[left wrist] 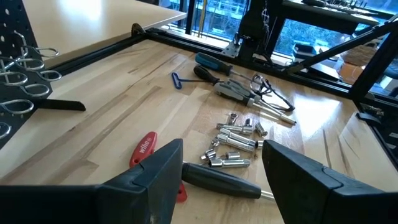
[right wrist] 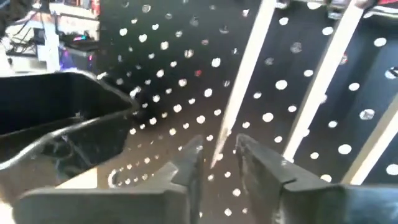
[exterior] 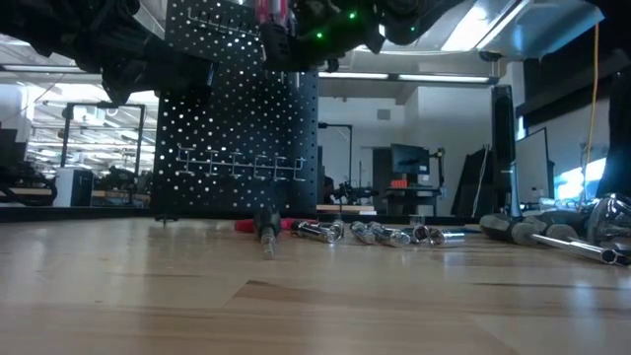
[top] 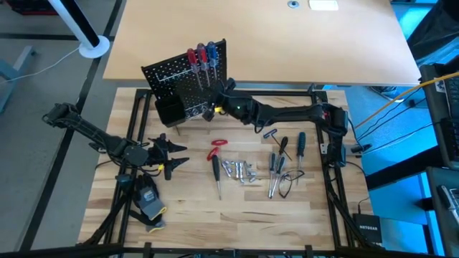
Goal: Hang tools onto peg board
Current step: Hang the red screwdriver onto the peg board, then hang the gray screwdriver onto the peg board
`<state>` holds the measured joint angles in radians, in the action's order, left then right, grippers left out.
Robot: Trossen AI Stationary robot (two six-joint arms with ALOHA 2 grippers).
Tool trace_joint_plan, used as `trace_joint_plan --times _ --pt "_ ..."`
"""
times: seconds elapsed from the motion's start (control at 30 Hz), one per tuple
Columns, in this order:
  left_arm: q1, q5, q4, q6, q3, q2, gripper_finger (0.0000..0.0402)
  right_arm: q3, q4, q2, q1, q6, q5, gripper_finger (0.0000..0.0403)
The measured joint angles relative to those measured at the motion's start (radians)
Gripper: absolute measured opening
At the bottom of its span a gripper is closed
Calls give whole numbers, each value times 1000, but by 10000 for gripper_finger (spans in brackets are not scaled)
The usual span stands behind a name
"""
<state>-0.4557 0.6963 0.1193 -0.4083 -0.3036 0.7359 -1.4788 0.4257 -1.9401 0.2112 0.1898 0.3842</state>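
Note:
The black peg board (top: 185,84) stands upright at the far middle of the table, with a black bin (top: 168,111) at its lower corner. Three screwdrivers with red and blue handles (top: 201,56) hang from its top. My right gripper (top: 215,104) is at the board's lower part. In the right wrist view its fingers (right wrist: 217,158) stand narrowly apart on either side of a hanging silver shaft's lower end (right wrist: 231,106), with a gap showing on each side. My left gripper (top: 174,154) waits open at the left, above the table.
Loose tools lie on the table: red-handled tools (top: 216,148), a black screwdriver (top: 215,172), silver bits (top: 240,170), a blue T-key (top: 270,133) and more screwdrivers (top: 281,163). A grey-black glove (top: 148,202) lies at the near left.

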Motion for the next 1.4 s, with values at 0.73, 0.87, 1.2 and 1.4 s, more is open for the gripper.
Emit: trace_joint_plan --times 0.73,0.87,1.2,1.4 --pt "0 3 -4 1 2 10 210 0 -96 -28 -24 45 40 44" --pt "0 3 -4 1 2 10 210 2 -219 -10 -77 71 85 44" --pt "0 4 -7 -4 2 10 210 0 -757 170 -256 -29 211 59" --pt "0 4 -5 -17 2 10 210 0 -1035 205 -346 -281 101 134"
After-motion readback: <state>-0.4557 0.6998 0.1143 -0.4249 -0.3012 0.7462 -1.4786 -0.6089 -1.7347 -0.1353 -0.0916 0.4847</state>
